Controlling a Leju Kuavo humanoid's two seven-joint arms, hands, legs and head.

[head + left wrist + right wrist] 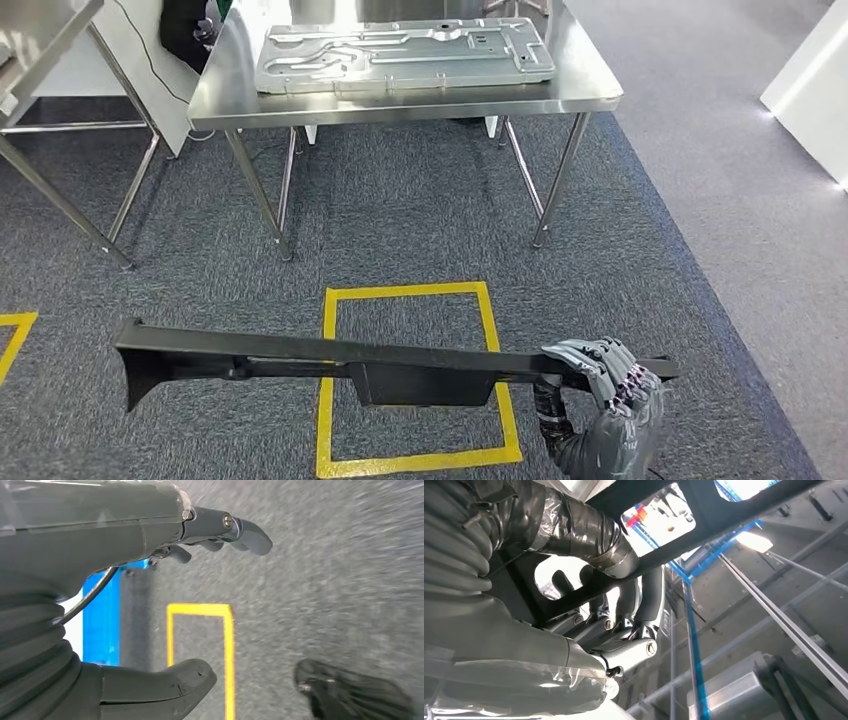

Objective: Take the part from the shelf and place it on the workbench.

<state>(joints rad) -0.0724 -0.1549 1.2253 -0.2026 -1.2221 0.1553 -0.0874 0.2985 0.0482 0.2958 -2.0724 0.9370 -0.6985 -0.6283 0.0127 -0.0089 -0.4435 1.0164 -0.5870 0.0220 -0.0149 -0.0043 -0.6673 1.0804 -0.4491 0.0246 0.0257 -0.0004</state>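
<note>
The part is held level and crosswise low in the head view, above the floor square, with its right end gripped by the right robot hand. Ahead, beyond the square, the surface is stood on the floor, and a plate is laid flat on it. A shelf frame is placed left of the surface.

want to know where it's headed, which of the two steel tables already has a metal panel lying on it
The steel workbench straight ahead, beyond the yellow floor square: a silver stamped panel lies flat on it. The other table, at the far left, shows no panel.
</note>
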